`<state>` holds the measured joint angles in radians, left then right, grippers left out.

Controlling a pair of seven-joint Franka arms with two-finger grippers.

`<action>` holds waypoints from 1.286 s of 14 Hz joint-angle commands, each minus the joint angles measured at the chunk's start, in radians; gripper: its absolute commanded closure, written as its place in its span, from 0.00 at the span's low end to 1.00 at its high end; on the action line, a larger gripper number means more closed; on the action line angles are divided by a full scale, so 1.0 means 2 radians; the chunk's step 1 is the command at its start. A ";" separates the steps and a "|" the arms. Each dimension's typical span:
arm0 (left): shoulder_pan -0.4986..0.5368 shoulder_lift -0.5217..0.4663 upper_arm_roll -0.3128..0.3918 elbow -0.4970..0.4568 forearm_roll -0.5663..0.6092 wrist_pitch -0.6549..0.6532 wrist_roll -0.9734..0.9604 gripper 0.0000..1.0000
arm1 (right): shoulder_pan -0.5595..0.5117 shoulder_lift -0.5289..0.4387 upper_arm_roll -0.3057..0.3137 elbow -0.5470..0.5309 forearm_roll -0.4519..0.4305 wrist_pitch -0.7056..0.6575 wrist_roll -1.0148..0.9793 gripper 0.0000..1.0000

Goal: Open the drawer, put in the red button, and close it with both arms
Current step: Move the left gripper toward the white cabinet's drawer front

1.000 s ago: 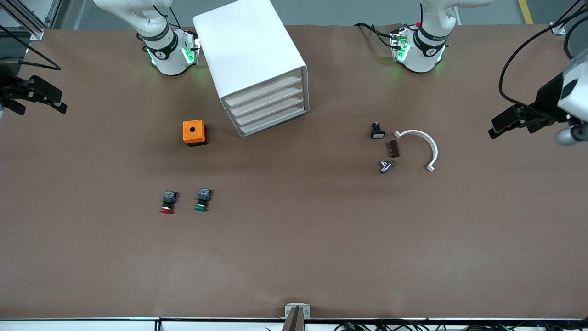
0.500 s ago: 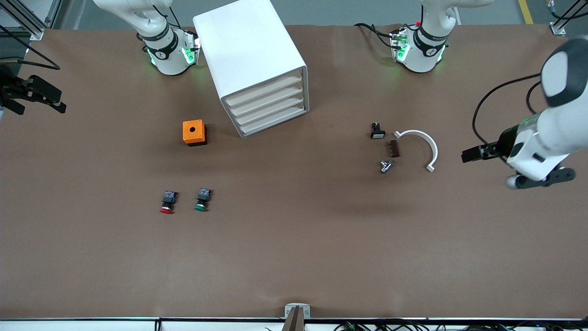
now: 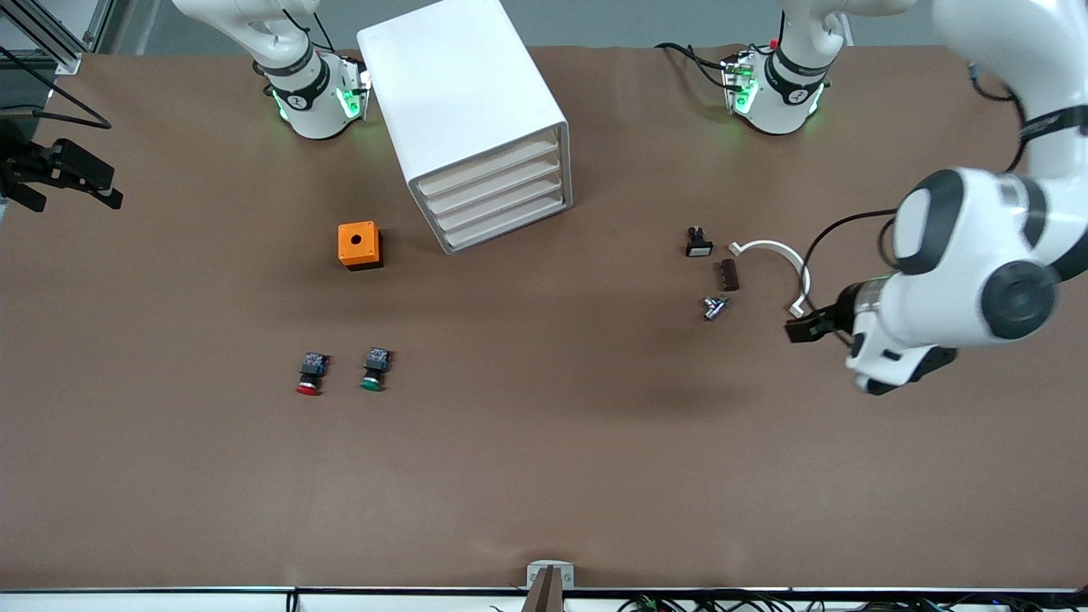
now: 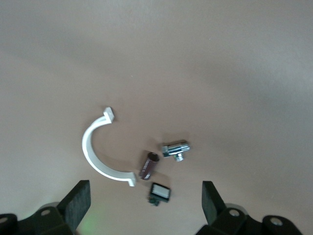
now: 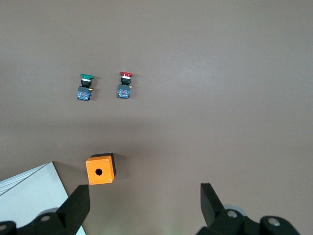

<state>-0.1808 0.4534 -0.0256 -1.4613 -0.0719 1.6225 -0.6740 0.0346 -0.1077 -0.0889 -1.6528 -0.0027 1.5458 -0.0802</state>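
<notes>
The white cabinet point(image 3: 463, 102) stands near the right arm's base, and each drawer point(image 3: 497, 197) in its stack is shut. The red button point(image 3: 308, 375) lies on its side beside a green button point(image 3: 374, 369), nearer the front camera than the cabinet; the right wrist view also shows the red button point(image 5: 125, 84). My right gripper point(image 3: 104, 185) hovers open and empty at the right arm's end of the table, its fingers point(image 5: 77, 206) spread wide. My left gripper point(image 3: 802, 330) is open and empty over the table beside a white curved clamp point(image 3: 786, 259), fingers point(image 4: 211, 199) wide apart.
An orange box point(image 3: 359, 245) with a round hole sits beside the cabinet. Near the left gripper lie the white clamp point(image 4: 95, 157), a brown piece point(image 3: 728, 274), a metal fitting point(image 3: 715, 307) and a small black switch point(image 3: 698, 244).
The left arm has swung in from the table's end toward the small parts beside the clamp. The right arm has not moved, and nothing on the table has shifted.
</notes>
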 commanded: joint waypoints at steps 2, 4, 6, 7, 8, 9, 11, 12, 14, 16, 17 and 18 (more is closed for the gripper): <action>-0.019 0.034 -0.012 0.025 -0.004 -0.005 -0.115 0.00 | 0.003 -0.004 0.000 0.003 -0.004 -0.007 0.003 0.00; -0.056 0.076 -0.012 0.051 -0.002 -0.005 -0.213 0.00 | 0.005 -0.004 0.000 0.003 -0.004 -0.007 0.003 0.00; -0.074 0.092 -0.014 0.063 -0.005 -0.004 -0.263 0.00 | 0.007 -0.004 0.000 0.003 -0.004 -0.007 0.003 0.00; -0.084 0.093 -0.016 0.063 -0.015 -0.004 -0.273 0.00 | 0.007 -0.004 0.000 0.003 -0.004 -0.007 0.003 0.00; -0.091 0.098 -0.013 0.064 -0.049 -0.004 -0.282 0.00 | 0.007 -0.004 0.000 0.003 -0.004 -0.007 0.003 0.00; -0.098 0.102 -0.011 0.067 -0.083 -0.007 -0.297 0.00 | 0.007 -0.004 0.000 0.003 -0.004 -0.007 0.003 0.00; -0.101 0.108 -0.011 0.068 -0.158 -0.010 -0.371 0.00 | 0.008 -0.004 0.000 0.003 -0.005 -0.007 0.003 0.00; -0.101 0.112 -0.011 0.067 -0.196 -0.014 -0.400 0.00 | 0.007 -0.004 0.000 0.003 -0.004 -0.007 0.003 0.00; -0.103 0.116 -0.015 0.067 -0.236 -0.036 -0.430 0.00 | 0.008 -0.004 0.000 0.003 -0.005 -0.009 0.003 0.00; -0.111 0.127 -0.015 0.067 -0.291 -0.041 -0.467 0.00 | 0.008 -0.004 0.000 0.003 -0.006 -0.010 0.003 0.00; -0.111 0.131 -0.016 0.067 -0.320 -0.050 -0.493 0.00 | 0.008 -0.004 0.000 0.003 -0.006 -0.010 0.003 0.00; -0.111 0.138 -0.016 0.067 -0.351 -0.055 -0.519 0.00 | 0.008 -0.004 0.000 0.003 -0.006 -0.010 0.003 0.00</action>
<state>-0.3980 0.6948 -0.0583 -1.3556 -0.6848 1.5463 -1.6250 0.0420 -0.1077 -0.0866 -1.6527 -0.0027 1.5400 -0.0802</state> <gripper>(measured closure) 0.000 0.000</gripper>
